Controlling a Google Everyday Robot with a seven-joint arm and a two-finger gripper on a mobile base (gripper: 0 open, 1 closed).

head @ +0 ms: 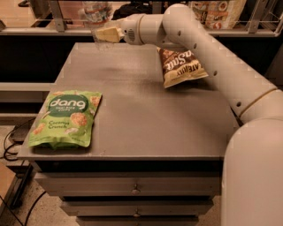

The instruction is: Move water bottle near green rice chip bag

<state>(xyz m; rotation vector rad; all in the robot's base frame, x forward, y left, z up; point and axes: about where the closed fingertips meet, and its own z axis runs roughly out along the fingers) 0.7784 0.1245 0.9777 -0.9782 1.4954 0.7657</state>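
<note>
We log the gripper (105, 34) at the far left corner of the table (146, 119), overlapping the lower body of the upright water bottle (94, 12); we cannot tell whether it has hold of the bottle. The green rice chip bag (66, 118) lies flat at the near left edge, well apart from the bottle (a brown chip bag (181, 66) sits far right, beneath the arm).

Matt grey metal worktop (146, 114); glossy green chip bag (66, 117); clear plastic bottle (93, 15); smooth cream plastic end effector (106, 34) at the worktop's far edge, by the bottle.
</note>
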